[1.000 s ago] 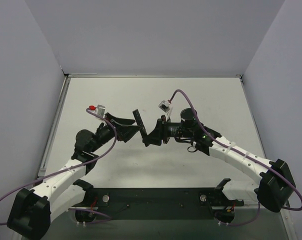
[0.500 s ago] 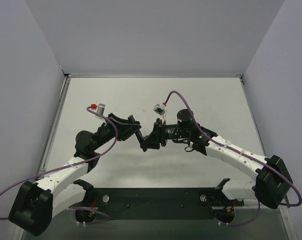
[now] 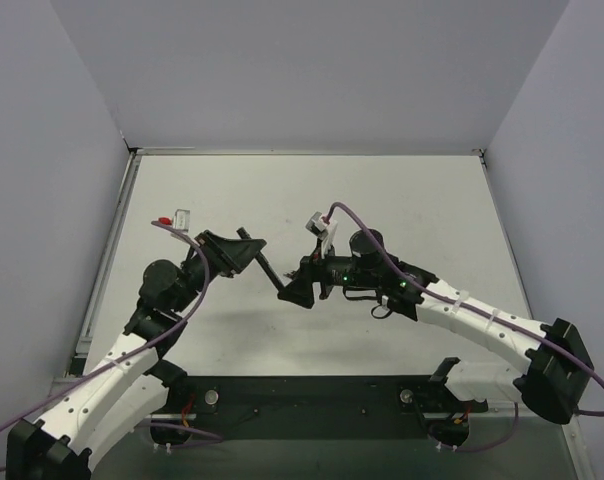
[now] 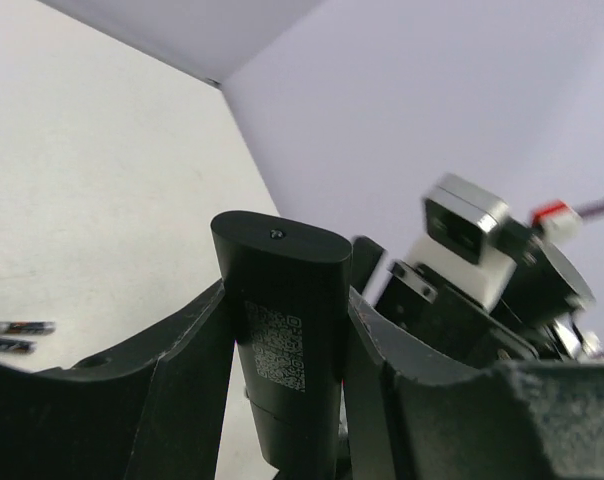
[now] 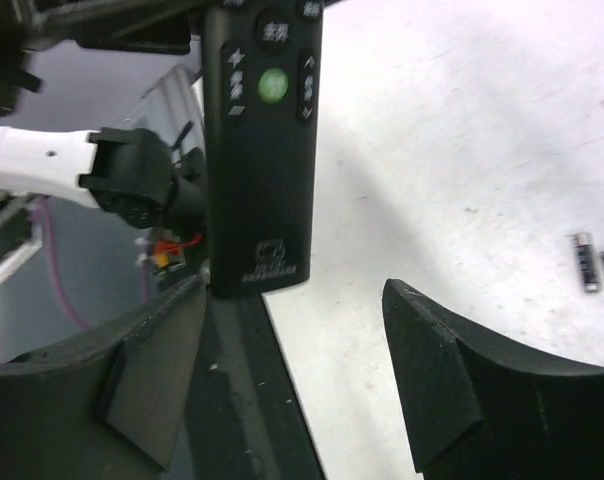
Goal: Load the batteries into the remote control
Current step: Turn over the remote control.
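Observation:
The remote control (image 3: 268, 268) is a slim black bar held in the air between the two arms. My left gripper (image 3: 250, 250) is shut on its button end. In the left wrist view the remote (image 4: 282, 330) shows a QR label and stands pinched in that gripper (image 4: 287, 345). In the right wrist view its button face (image 5: 262, 150) has a green button. My right gripper (image 5: 292, 370) stands open around its free end, touching nothing. Two batteries (image 5: 594, 264) lie side by side on the table; they also appear as small cylinders (image 4: 14, 336).
The right arm's wrist and white camera block (image 4: 467, 215) sit close behind the remote. The black base plate (image 3: 312, 395) runs along the near edge. Grey walls (image 3: 302, 70) close in the white table (image 3: 312, 190) on three sides.
The left gripper has closed on the remote and swung a little left. The right gripper has opened, let go of the remote and barely moved.

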### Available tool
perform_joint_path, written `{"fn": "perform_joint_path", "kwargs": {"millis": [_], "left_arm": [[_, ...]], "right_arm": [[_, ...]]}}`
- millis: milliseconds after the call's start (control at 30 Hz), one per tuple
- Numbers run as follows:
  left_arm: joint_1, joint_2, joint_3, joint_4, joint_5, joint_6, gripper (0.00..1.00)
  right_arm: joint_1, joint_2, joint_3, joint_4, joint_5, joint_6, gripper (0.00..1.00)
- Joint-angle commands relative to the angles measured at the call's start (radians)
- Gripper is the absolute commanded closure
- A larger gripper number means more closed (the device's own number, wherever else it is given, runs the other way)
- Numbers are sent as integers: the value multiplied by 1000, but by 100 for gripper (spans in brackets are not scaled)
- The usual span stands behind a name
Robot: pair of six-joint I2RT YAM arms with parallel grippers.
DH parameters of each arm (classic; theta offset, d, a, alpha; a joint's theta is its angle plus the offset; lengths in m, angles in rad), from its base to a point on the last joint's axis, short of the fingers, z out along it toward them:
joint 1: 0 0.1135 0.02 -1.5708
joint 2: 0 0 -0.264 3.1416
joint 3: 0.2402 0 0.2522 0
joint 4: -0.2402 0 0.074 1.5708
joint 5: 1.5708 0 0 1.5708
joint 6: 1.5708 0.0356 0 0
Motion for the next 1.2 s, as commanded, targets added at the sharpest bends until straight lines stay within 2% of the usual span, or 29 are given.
{"fn": "perform_joint_path", "kwargs": {"millis": [0, 33, 167, 300, 600, 767, 900, 933, 967, 1000, 1033, 1067, 1133, 1167], "left_arm": [[-10, -95, 104, -455, -311, 36, 100], [-12, -101, 111, -479, -349, 35, 100], [-12, -101, 121, -572, -389, 1, 100], [-13, -79, 131, -606, -403, -39, 100], [-13, -109, 123, -614, -425, -53, 100], [-15, -110, 106, -606, -428, -65, 100], [-15, -109, 104, -592, -423, -68, 100], [-15, -109, 106, -592, -422, -67, 100], [-15, -109, 106, -588, -422, -65, 100], [-15, -109, 106, -582, -417, -61, 100], [-15, -110, 104, -573, -411, -54, 100], [-15, -116, 101, -541, -400, -44, 96], [-15, -121, 94, -513, -371, -5, 81], [-13, -127, 91, -472, -365, 11, 60]], "right_arm": [[104, -103, -16, -35, 397, -180, 33], [145, -106, -21, -26, 486, -201, 34], [223, -80, -39, 66, 627, -221, 34], [292, 18, -12, 127, 716, -270, 36], [332, 181, 63, 184, 753, -298, 41], [339, 246, 119, 184, 759, -295, 48], [342, 284, 137, 186, 773, -292, 66], [343, 287, 139, 183, 776, -287, 79], [343, 282, 142, 172, 779, -286, 85], [342, 273, 142, 166, 781, -286, 95], [343, 266, 139, 163, 782, -284, 100], [342, 255, 134, 158, 786, -273, 100], [339, 223, 126, 149, 784, -263, 100], [334, 210, 122, 140, 786, -249, 100]]}}
